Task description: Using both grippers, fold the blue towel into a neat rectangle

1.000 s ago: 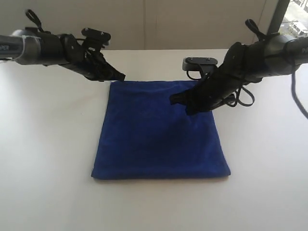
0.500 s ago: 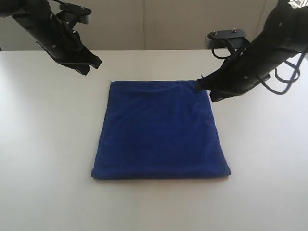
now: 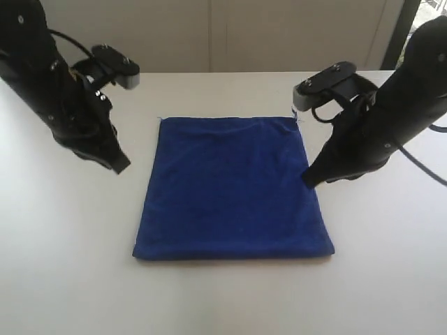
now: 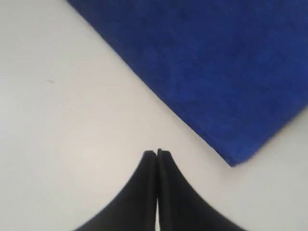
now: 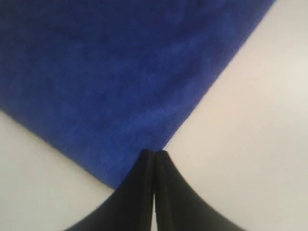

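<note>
Blue towel (image 3: 230,188) — soft, fuzzy cloth — on smooth matt table (image 3: 70,279).

The outside camera sits high and far back, looking down on the white table (image 3: 209,300) with the blue towel (image 3: 230,188) in the middle. Each wrist camera is well above the table and looks down past its own tips, the left gripper (image 4: 157,153) and the right gripper (image 5: 154,153). All three see the towel: the left one a corner, the right one an edge.

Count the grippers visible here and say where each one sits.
2. The left gripper, shut, hangs over the table left of the blue towel; the right gripper, shut, is at the towel's right edge. None seems hidden.
</note>
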### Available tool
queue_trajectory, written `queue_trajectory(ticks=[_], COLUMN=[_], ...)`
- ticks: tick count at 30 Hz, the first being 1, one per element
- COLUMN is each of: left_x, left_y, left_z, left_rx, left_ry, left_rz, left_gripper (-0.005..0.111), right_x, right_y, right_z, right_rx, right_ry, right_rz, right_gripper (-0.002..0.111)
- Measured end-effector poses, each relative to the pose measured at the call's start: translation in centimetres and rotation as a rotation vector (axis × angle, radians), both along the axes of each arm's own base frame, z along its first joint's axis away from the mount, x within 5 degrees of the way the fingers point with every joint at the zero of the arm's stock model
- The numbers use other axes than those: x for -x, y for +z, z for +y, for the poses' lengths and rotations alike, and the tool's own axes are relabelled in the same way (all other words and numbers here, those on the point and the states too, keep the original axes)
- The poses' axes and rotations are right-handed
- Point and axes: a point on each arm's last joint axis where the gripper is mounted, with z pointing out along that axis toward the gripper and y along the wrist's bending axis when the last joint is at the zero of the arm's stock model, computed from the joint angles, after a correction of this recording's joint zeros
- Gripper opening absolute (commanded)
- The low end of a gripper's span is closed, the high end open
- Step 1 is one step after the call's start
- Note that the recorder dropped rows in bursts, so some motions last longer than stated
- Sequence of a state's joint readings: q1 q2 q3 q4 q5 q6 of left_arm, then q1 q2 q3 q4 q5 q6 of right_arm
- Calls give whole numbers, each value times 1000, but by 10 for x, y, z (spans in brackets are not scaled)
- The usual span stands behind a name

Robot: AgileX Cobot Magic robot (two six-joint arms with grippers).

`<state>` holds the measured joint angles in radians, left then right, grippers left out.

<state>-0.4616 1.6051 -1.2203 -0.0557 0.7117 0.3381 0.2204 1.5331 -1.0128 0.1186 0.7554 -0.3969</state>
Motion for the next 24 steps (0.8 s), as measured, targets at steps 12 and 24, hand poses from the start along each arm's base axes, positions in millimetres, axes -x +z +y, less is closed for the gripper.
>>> queue_trajectory(ticks=[12, 24], left_x=[52, 54], left_y=[-47, -62], left_z=[-12, -11], left_rx=[-111, -89], left_ry=[-466, -490], left_rz=[-78, -170], left_gripper=[1, 60], right_x=[39, 45], right_y=[-49, -71], right_z=[11, 7], right_rx=[179, 245], right_ry=[474, 597], right_rz=[47, -89], right_gripper=[26, 46])
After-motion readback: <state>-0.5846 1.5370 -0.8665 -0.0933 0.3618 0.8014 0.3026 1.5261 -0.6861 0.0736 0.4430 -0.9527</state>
